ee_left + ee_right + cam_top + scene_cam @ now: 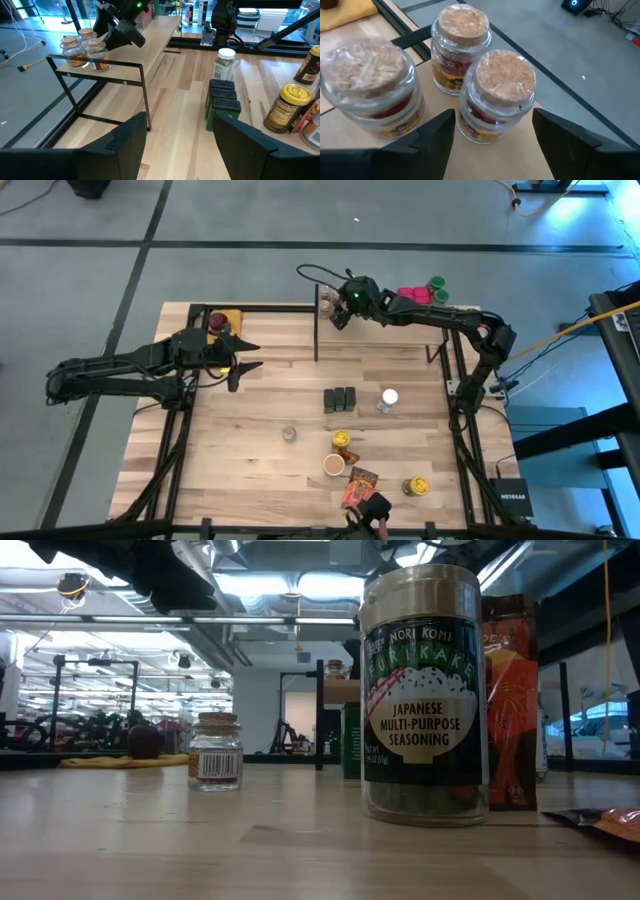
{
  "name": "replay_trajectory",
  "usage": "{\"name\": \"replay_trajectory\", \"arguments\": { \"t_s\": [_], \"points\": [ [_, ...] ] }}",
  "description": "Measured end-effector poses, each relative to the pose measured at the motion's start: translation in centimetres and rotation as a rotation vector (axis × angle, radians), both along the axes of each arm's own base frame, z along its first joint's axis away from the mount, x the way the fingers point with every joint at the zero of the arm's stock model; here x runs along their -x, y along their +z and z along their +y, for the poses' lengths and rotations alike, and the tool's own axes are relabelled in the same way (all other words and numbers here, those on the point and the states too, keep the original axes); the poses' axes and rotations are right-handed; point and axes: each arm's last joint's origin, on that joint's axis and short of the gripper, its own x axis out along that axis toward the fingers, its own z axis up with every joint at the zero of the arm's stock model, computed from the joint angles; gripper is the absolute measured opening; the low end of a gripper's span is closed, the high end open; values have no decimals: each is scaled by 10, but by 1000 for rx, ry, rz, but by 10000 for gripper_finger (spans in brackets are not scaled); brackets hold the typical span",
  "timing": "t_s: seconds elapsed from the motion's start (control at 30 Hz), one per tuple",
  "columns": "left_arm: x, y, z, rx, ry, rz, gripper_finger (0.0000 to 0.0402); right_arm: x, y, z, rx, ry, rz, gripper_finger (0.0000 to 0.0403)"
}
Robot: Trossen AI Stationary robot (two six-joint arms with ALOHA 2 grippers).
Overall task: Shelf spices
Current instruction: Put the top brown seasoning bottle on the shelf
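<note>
The right gripper point(492, 137) is hovering over the far left end of the pale wood shelf on its thin black frame point(150, 47), its dark fingers spread apart on either side of a cork-topped glass spice jar point(497, 95) without holding it; two more cork-lidded jars point(457, 47) are standing just beside it, almost touching. This looks like the moment of letting a jar go, so the sensible thing is to be lifting straight up, keeping both fingers clear of the cork lids and of the neighbouring jars, since a sideways drag could be tipping one off the shelf's open edge. The left gripper point(180, 140) is waiting above the wooden tabletop's point(270, 470) left side, fingers wide open and empty, facing the three dark rectangular tins point(222, 102) and a white-lidded jar point(225, 62) in mid-table. Still unshelved nearer the front are a small clear jar point(289, 434), a yellow-lidded jar point(342, 439), a tall tan-lidded seasoning jar point(425, 690) and an orange-red packet point(359, 485).
</note>
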Motion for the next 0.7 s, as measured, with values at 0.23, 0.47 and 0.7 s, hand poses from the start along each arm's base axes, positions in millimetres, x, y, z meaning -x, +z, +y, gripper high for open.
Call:
{"name": "replay_trajectory", "arguments": {
  "t_s": [0.23, 0.47, 0.7],
  "points": [
    [0, 0, 0, 1, 0, 4, 219, -1, 1, 0, 17, 14, 5, 270],
    [0, 0, 0, -2, -1, 5, 219, 1, -5, 4, -48, 97, 56, 270],
    [0, 0, 0, -2, -1, 5, 219, 3, -5, 3, -10, 31, 95, 270]
  ]
}}
